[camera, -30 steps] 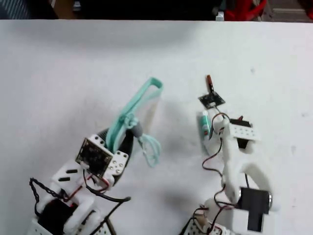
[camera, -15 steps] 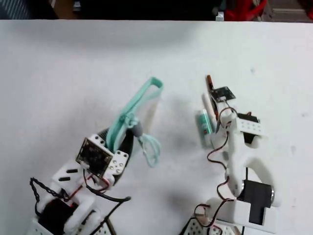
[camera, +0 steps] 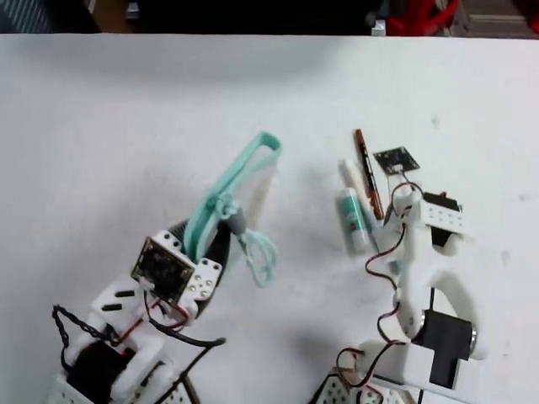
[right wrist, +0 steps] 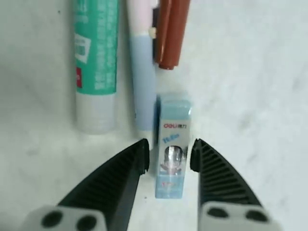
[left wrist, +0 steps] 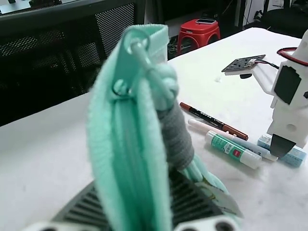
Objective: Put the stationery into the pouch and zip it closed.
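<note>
On the white worktop point(camera: 126, 109), the left gripper point(camera: 206, 237) is clamping the mint-green fabric pouch point(left wrist: 130, 134). The right gripper point(right wrist: 169, 147), jaws apart, is straddling a pale-blue rectangular eraser point(right wrist: 173, 115).

Taking the green-and-white plastic glue stick point(right wrist: 95, 57) as my mark: the pale blue-and-white pen point(right wrist: 143, 72) lies just beside it, with the slim brown pen point(right wrist: 171, 29) beyond. The small pale-blue boxed eraser point(right wrist: 173, 144) sits off the brown pen's end, between the right gripper's point(right wrist: 168, 155) spread fingers. The mint-green fabric pouch point(left wrist: 130, 144) stands well apart on the glue stick's other side, clamped in the left gripper point(left wrist: 139, 211).
</note>
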Controlling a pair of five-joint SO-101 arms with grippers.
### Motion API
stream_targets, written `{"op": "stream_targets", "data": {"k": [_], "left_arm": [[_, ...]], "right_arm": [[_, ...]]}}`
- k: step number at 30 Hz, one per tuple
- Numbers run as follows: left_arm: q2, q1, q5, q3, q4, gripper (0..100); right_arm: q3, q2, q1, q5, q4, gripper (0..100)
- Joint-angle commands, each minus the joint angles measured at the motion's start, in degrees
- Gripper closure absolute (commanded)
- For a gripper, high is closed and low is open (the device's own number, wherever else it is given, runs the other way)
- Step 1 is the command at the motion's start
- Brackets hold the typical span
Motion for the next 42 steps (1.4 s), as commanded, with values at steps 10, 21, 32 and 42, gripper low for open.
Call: {"op": "stream_targets", "data": {"k": [10, 21, 32, 42], "left_arm": [[0.9, -0.4, -0.4, 0.6, -0.5, 98], [0.9, -0.4, -0.3, 0.6, -0.4, 98], [0.9, -0.4, -0.2, 0.6, -0.5, 98], [0.9, -0.4, -0.1, 0.5, -0.4, 98]], "right_arm": [[-2.1, 3.7, -0.6, 2.2, -6.5, 87.9], [-9.2, 3.6, -0.2, 1.8, 0.7, 98.0], [-22.2, -8.6, 5.3, 1.8, 15.0, 98.0], [-19.0, -16.8, 5.1, -15.0, 15.5, 98.1]]}}
